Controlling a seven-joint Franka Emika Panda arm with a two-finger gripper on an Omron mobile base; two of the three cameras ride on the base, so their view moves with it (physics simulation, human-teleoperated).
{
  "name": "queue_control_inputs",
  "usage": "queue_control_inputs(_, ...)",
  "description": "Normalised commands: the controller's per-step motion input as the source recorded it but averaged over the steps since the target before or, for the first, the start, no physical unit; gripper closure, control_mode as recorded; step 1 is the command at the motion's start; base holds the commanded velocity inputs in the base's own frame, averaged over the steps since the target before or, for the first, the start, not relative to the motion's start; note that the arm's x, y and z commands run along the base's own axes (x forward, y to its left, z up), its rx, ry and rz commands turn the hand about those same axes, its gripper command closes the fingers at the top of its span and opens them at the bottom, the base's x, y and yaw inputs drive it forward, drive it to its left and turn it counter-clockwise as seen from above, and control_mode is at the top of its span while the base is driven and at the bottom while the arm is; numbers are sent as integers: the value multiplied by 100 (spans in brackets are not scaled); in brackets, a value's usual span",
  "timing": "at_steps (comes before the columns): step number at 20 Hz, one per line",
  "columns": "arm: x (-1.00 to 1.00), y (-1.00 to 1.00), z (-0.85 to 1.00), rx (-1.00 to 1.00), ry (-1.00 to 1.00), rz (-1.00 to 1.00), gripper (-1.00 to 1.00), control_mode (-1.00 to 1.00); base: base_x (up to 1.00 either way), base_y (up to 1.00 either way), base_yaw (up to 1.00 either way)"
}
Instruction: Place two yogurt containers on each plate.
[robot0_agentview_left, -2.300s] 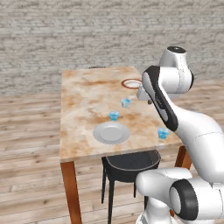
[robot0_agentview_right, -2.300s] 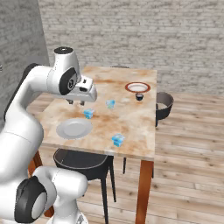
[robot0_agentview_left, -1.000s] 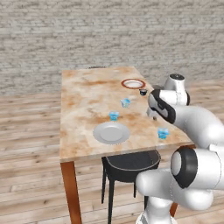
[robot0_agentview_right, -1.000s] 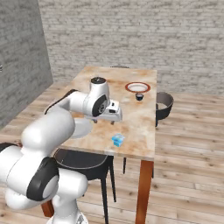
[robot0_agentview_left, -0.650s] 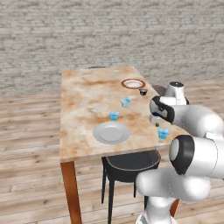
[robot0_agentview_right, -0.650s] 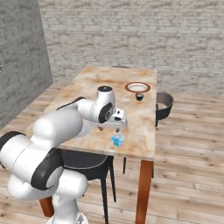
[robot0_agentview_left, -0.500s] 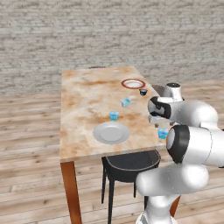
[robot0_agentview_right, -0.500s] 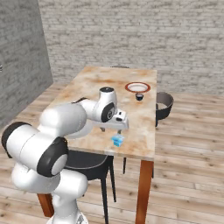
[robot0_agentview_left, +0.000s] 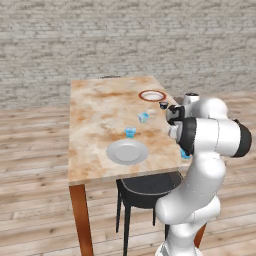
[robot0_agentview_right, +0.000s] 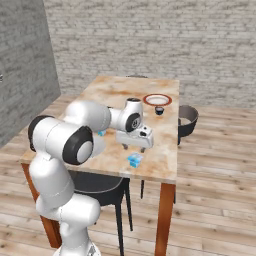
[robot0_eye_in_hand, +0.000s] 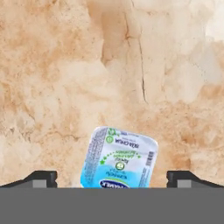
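The gripper (robot0_agentview_right: 136, 148) hangs just above the nearest yogurt container (robot0_agentview_right: 134, 160), which sits near the table's (robot0_agentview_right: 162, 167) front edge on the robot's right side. In the hand view this yogurt container (robot0_eye_in_hand: 119, 158) lies between the 2 finger tips (robot0_eye_in_hand: 41, 177), its printed lid facing up, with bare marble on either side, so the jaws stand wide and hold nothing.

To do this step well, I judge the hand should drop straight down with the cup centred between the tips, since the lid sits a little toward the right tip and slightly rotated. It should close only once the tips are below the lid's rim. The cup is small and light, so a firm but gentle close seems enough, and lifting clear before swinging would keep it from tipping off the edge.

Further in, the grey-white plate (robot0_agentview_left: 127, 151) lies bare, with a 2nd cup (robot0_agentview_left: 130, 132) just beyond it and a 3rd cup (robot0_agentview_left: 143, 117) further on. At the far end sits the red-rimmed plate (robot0_agentview_left: 152, 95), a small dark bowl (robot0_agentview_left: 163, 105) close by.

Compared with 2.3 s ago, the arm has swung from above the table's middle down to the front-edge cup; the cups and plates have not moved.
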Motion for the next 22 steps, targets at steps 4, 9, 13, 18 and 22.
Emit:
queue_control_inputs(4, -4, 0, -10, 1, 2, 0, -100, -100, 0, 0, 0)
queue_control_inputs(9, -11, 0, -12, 0, 5, 0, -100, -100, 0, 0, 0)
queue_control_inputs(13, -5, 0, -25, 0, 2, 0, -100, -100, 0, 0, 0)
queue_control_inputs(18, 0, 0, -34, 2, 0, -1, -100, -100, 0, 0, 0)
queue_control_inputs(22, 0, 0, -26, 3, 0, -3, -100, -100, 0, 0, 0)
